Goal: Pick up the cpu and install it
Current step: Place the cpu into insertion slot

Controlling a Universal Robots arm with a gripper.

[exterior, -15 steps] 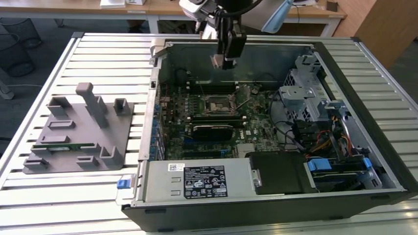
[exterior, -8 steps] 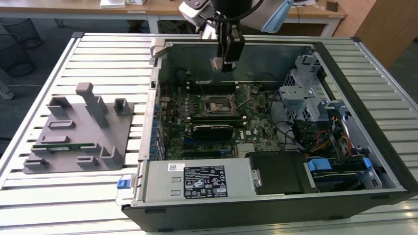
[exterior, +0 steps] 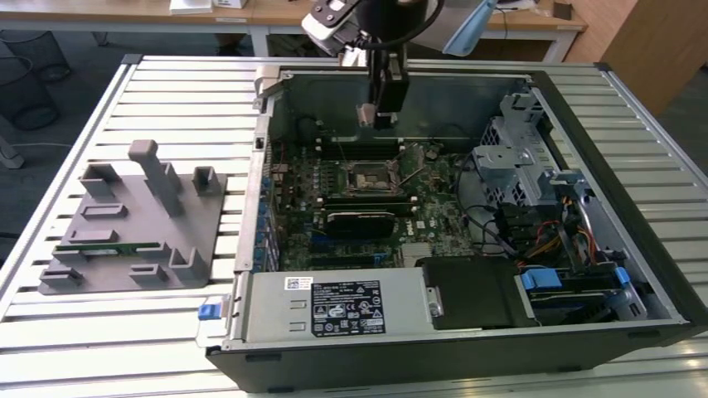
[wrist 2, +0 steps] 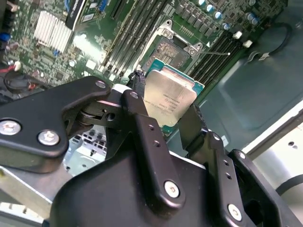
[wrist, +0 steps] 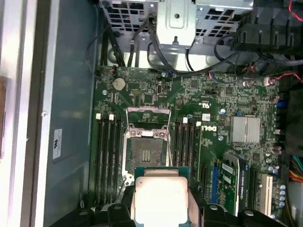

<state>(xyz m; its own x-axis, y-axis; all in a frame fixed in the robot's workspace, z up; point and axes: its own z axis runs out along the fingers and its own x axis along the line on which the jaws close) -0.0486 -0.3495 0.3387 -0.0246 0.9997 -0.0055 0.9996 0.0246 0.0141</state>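
Holding the cpu (wrist 2: 170, 97) by two opposite edges, the gripper (exterior: 376, 114) has its black fingers (wrist 2: 142, 120) clamped on the chip, with the silver top plate facing the cameras in both wrist views

Position: gripper and chip hang above the open computer case (exterior: 465, 361), over the far part of the motherboard (exterior: 432, 207) in the exterior view, and the chip is clear of the board

Socket (wrist: 144, 151): retaining frame raised, contact field bare, memory slots (wrist: 105, 151) along both sides; in the first wrist view the chip overlaps only the socket's nearer edge

Grey tray (exterior: 128, 224): on the slatted table (exterior: 133, 332), outside the case toward the exterior view's left, carrying several upright blocks

Green memory stick (exterior: 105, 247): standing on edge in the tray's holders, well apart from the gripper

Silver box with labels (exterior: 332, 307): in the near corner of the case
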